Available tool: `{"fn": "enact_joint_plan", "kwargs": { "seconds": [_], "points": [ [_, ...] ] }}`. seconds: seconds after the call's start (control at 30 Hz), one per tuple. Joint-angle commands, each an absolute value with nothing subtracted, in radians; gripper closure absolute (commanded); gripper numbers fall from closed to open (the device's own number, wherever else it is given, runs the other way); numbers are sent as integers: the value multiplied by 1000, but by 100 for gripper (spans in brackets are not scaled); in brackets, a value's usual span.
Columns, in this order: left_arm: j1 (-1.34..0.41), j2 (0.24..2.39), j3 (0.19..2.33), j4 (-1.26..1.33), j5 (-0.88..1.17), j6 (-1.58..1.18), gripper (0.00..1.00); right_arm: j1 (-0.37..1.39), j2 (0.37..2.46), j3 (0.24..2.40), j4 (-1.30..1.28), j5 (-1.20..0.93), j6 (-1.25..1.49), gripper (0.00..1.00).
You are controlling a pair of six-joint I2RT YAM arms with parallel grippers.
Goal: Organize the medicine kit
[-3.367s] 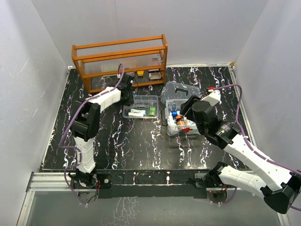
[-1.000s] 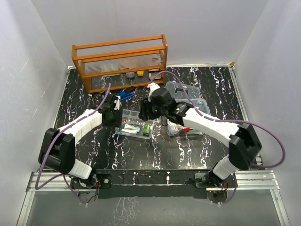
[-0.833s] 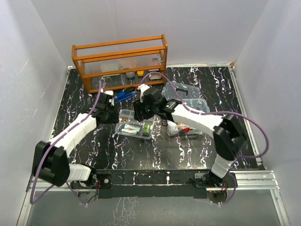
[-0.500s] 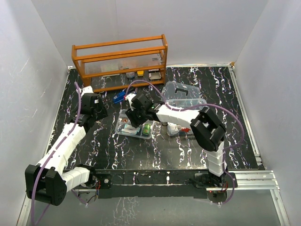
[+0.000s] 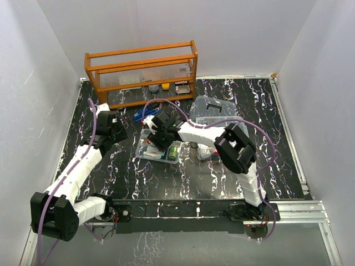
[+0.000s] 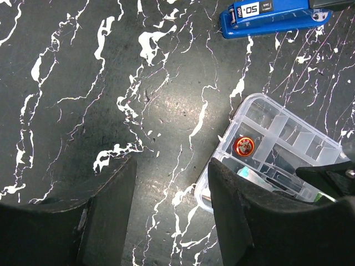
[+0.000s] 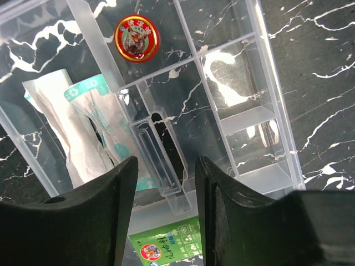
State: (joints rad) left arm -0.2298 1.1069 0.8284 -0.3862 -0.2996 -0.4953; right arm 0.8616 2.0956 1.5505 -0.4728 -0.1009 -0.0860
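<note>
Since half a second ago the right gripper [image 7: 165, 166] has edged left over the tray insert [image 7: 233, 94], which lies on the desk [image 6: 83, 83] just left of the clear box [image 5: 209, 152]. Its jaws stand apart above the tray's centre grip. The left gripper [image 6: 172, 166], jaws apart and empty, hangs over bare desk beside the tray. The tray holds a red tin [image 7: 136, 37], white packets [image 7: 83, 127] and a green sachet [image 7: 166, 244].

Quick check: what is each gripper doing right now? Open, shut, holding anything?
Left gripper: open, nothing between the fingers, above the table.
Right gripper: open, empty, fingers either side of the tray insert's centre handle.
</note>
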Motion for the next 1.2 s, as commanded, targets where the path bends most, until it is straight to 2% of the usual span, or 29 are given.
{"fn": "enact_joint_plan", "kwargs": {
  "seconds": [0.0,0.27,0.4,0.47,0.6,0.67,0.87,1.17],
  "points": [
    [-221,1110,818,-367,-308,-501,47,859,2116,1623,-493,-106,-146,57],
    [-219,1123,817,-361,-301,-499,47,859,2148,1658,-529,-114,-142,77],
    [-217,1128,816,-361,-301,-497,47,860,2151,1667,-532,-135,-129,77],
    [-217,1129,817,-359,-300,-497,47,860,2157,1669,-525,-128,-121,70],
    [-215,1128,818,-361,-302,-500,47,860,2180,1683,-525,-103,-109,68],
    [-214,1127,818,-363,-306,-500,47,860,2184,1686,-525,-99,-107,72],
    [-211,1123,819,-366,-312,-499,47,865,2154,1686,-522,-88,-89,93],
    [-208,1108,852,-398,-341,-488,45,873,2046,1715,-558,-57,24,95]
  ]
}}
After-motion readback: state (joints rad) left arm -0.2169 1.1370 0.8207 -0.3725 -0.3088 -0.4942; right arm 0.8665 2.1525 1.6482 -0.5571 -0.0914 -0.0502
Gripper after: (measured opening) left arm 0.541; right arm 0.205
